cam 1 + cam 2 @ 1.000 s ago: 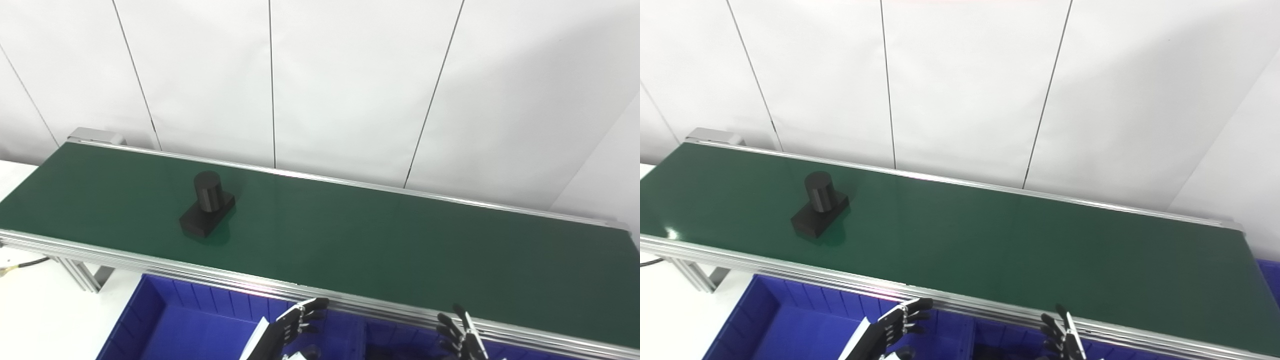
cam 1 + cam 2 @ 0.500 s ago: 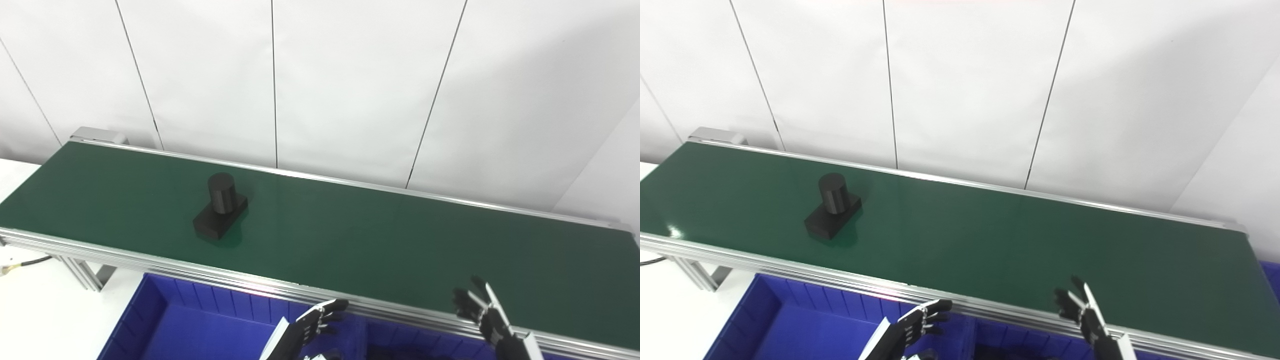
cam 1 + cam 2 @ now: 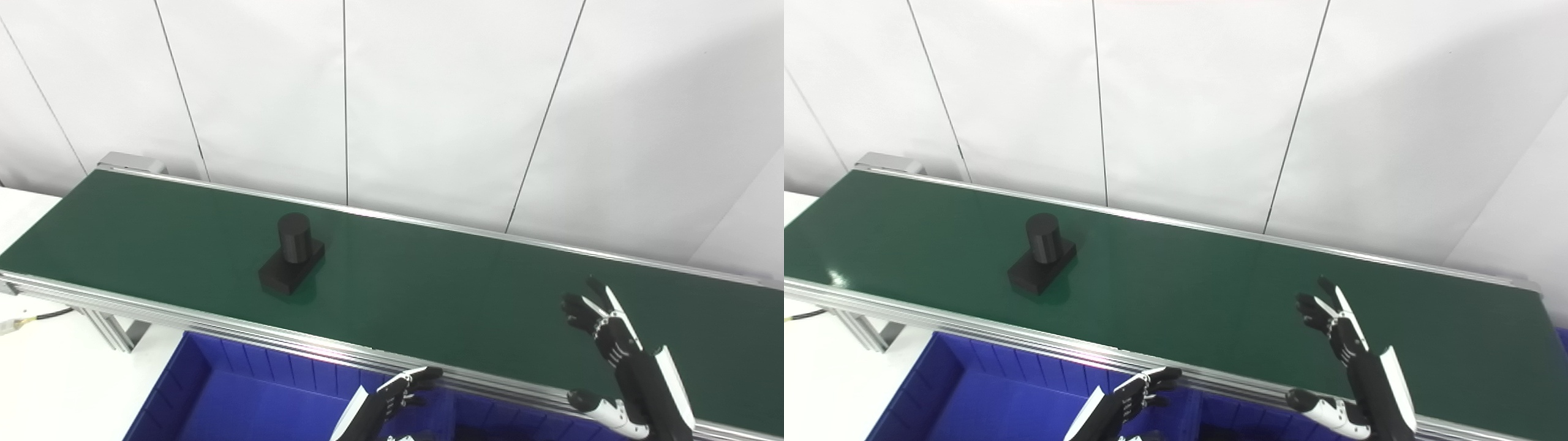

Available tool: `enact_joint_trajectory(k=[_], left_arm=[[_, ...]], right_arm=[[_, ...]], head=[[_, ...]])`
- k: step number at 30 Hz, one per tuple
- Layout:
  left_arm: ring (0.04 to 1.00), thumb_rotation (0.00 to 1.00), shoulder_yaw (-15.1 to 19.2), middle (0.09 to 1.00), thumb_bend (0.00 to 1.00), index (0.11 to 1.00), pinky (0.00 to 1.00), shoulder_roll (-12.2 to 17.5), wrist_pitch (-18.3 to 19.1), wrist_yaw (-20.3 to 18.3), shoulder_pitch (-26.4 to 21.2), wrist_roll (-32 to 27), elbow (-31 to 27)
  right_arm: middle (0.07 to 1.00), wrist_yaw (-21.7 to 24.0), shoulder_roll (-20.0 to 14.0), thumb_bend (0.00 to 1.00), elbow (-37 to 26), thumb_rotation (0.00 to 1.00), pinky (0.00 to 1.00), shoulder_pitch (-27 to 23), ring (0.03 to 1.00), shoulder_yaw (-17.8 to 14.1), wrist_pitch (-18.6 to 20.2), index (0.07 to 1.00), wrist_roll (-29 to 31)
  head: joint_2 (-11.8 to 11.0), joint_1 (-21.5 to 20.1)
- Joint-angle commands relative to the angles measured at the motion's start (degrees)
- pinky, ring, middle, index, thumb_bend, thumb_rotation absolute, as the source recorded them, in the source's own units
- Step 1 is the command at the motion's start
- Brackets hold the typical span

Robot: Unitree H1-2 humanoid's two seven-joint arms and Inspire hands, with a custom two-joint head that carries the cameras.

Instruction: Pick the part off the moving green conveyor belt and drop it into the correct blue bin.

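A black part (image 3: 292, 254), an upright cylinder on a flat block, stands on the green conveyor belt (image 3: 429, 288) left of its middle. It also shows in the right eye view (image 3: 1042, 255). My right hand (image 3: 612, 349) is open and empty, raised over the belt's right part, far right of the black part. My left hand (image 3: 392, 398) is open and empty, low in front of the belt above the blue bin (image 3: 202, 398).
The belt's metal rail (image 3: 184, 312) runs along the near side, with a metal leg (image 3: 113, 331) and a cable (image 3: 30, 320) at the left. A second blue bin edge (image 3: 1562, 340) shows at the far right. White wall panels stand behind.
The black part has ridden the belt to the right. My right hand has risen from the bottom edge to above the belt. My left hand has shifted slightly right. The camera has moved a little.
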Motion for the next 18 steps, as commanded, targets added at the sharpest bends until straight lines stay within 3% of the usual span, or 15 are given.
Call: enact_joint_trajectory(k=[1, 10, 18], left_arm=[[0.857, 0.71, -0.33, 0.877, 0.8, 0.819, 0.78, -0.15, -1.1, -0.11, -0.64, -0.39, -2.17], [0.843, 0.75, 0.58, 0.877, 0.79, 0.839, 0.76, 1.16, 0.71, 0.12, 0.12, 0.28, -4.44], [0.825, 0.77, 1.59, 0.847, 0.76, 0.823, 0.77, 0.93, 1.93, 0.94, 2.41, -0.78, -6.54]], right_arm=[[0.879, 0.09, 0.71, 0.85, -3.1, 0.69, 0.82, -2.45, 0.846, 0.27, 1.21, 0.99, -0.42], [0.89, 0.75, 3.25, 0.85, -6.54, 0.67, 0.82, -8.26, 0.87, 2.5, 10.77, 0.981, -3.36], [0.899, 0.77, 5.71, 0.82, -1.53, 0.62, 0.83, -14.27, 0.884, 4.45, 13.42, 0.979, -7.07]], head=[[0.41, -0.26], [2.06, -2.4], [3.21, -3.66]])
